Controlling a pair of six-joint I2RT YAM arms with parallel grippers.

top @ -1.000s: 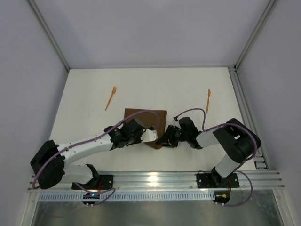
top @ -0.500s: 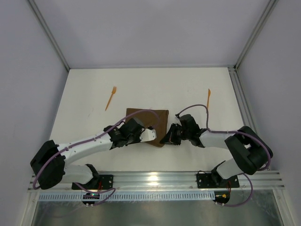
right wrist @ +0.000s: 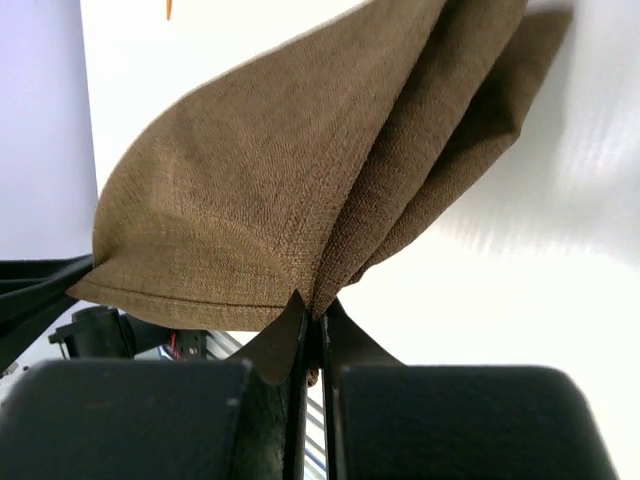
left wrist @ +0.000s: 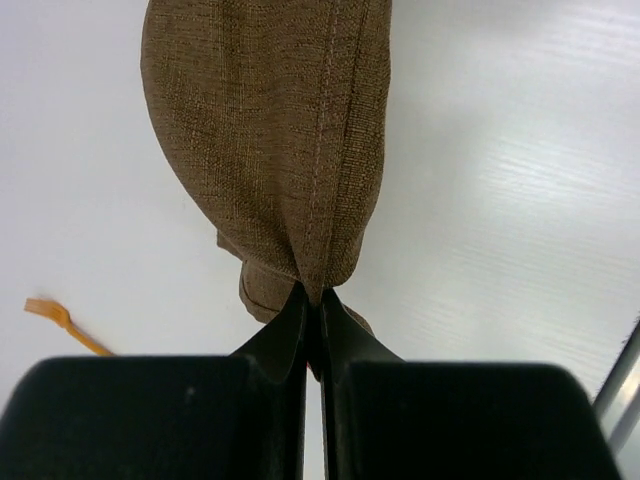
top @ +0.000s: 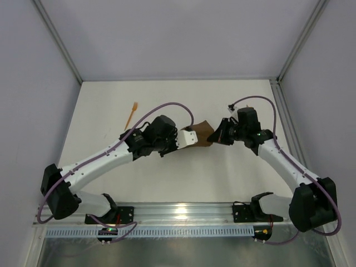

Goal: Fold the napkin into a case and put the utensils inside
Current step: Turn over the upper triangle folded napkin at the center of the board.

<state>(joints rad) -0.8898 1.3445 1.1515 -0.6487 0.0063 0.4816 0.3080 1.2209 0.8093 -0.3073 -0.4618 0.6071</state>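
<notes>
The dark brown napkin (top: 202, 137) hangs bunched between my two grippers, lifted off the white table. My left gripper (top: 194, 139) is shut on its left corner, and the cloth hangs in folds from the jaws (left wrist: 280, 150). My right gripper (top: 213, 135) is shut on the opposite corner, with several layers fanning out from the pinch (right wrist: 300, 180). One orange utensil (top: 131, 114) lies on the table to the far left, also seen as an orange utensil (left wrist: 62, 320) in the left wrist view. An orange tip (right wrist: 168, 8) shows at the top of the right wrist view.
The enclosure's grey walls close in the table on the left, back and right. A metal rail (top: 183, 213) runs along the near edge by the arm bases. A slotted frame bar (top: 287, 130) runs down the right side.
The right gripper closed on the napkin's near corner. Both arms then raised the cloth off the table and carried it farther back, and it went from lying flat to hanging bunched.
</notes>
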